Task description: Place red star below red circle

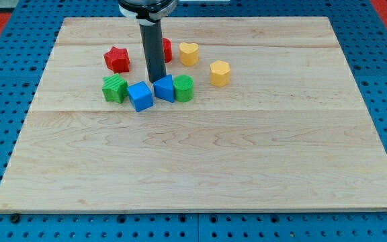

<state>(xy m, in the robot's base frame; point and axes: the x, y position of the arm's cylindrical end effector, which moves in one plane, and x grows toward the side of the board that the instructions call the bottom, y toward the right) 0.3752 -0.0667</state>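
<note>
The red star (117, 59) lies at the upper left of the wooden board (200, 154). The red circle (166, 50) is to its right, mostly hidden behind my dark rod. My tip (156, 81) rests on the board just above the gap between the blue cube (140, 96) and the blue triangular block (164, 89), about sixty pixels right of and below the red star, not touching it.
A green star-like block (115, 88) sits left of the blue cube. A green cylinder (184, 88) touches the blue triangular block's right side. A yellow heart (189, 53) and a yellow hexagon (220, 72) lie to the right.
</note>
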